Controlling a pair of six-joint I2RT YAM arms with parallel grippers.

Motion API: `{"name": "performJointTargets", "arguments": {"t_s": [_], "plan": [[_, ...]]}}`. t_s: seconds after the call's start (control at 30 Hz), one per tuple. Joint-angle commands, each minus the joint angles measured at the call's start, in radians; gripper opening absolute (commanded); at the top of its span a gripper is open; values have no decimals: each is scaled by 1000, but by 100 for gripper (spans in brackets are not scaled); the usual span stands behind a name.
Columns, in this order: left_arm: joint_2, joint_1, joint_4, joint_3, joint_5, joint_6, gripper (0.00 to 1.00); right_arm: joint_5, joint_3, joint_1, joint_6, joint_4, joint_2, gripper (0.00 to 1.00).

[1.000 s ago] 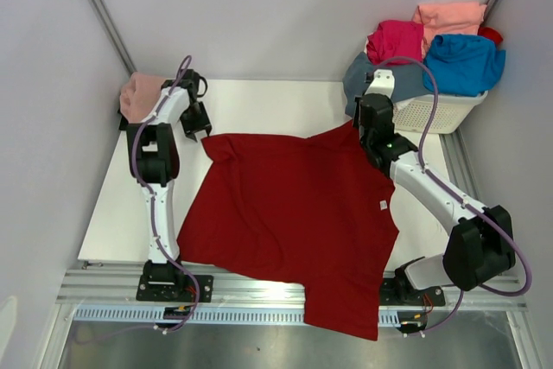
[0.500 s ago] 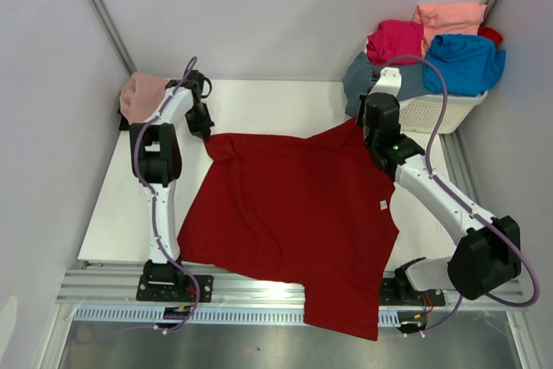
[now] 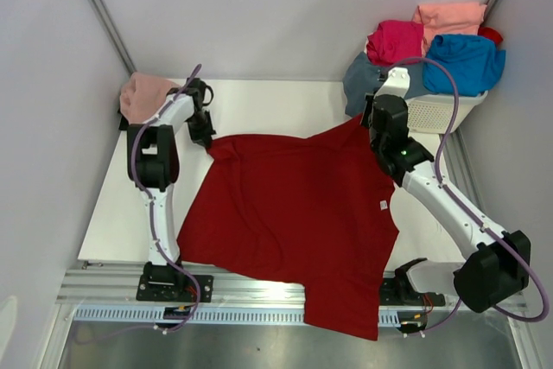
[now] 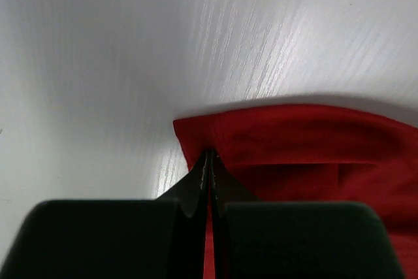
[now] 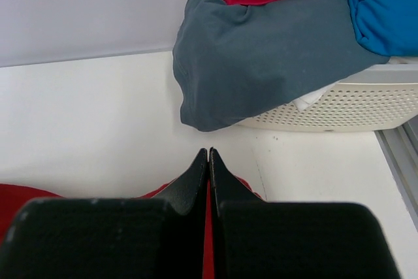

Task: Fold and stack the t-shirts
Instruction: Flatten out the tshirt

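A large dark red t-shirt (image 3: 294, 213) lies spread on the white table, its hem hanging over the near edge. My left gripper (image 3: 206, 137) is shut on its far left corner; in the left wrist view the gripper (image 4: 210, 156) pinches red cloth (image 4: 307, 142). My right gripper (image 3: 367, 123) is shut well above the shirt's far right corner, with nothing between its fingers (image 5: 196, 174). A dusty pink t-shirt (image 3: 141, 95) lies at the far left. Magenta (image 3: 396, 39), salmon (image 3: 449, 15), bright blue (image 3: 465, 62) and slate grey-blue (image 3: 367, 79) t-shirts are piled on the basket.
A white lattice plastic basket (image 3: 441, 111) stands at the far right corner, close behind my right gripper; it also shows in the right wrist view (image 5: 339, 106) with the grey-blue shirt (image 5: 261, 57) draped over its rim. Grey walls close in on three sides.
My left gripper has moved slightly toward the near side and right, and shut on the red shirt's far left corner; my right gripper has risen slightly, still empty. The shirt's far edge has stayed as it was.
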Motion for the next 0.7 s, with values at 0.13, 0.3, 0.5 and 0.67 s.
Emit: {"name": "performJointTargets", "arguments": {"t_s": [0.13, 0.3, 0.5, 0.67], "plan": [[-222, -31, 125, -191, 127, 50, 0, 22, -20, 6, 2, 26, -48, 0], [-349, -229, 141, -255, 114, 107, 0, 18, -23, 8, -3, 20, -45, 0], [-385, -473, 87, -266, 13, 120, 1, 15, -23, 11, -9, 24, -30, 0], [-406, -502, 122, -379, -151, 47, 1, 7, -24, 12, -7, 26, -27, 0]]}}
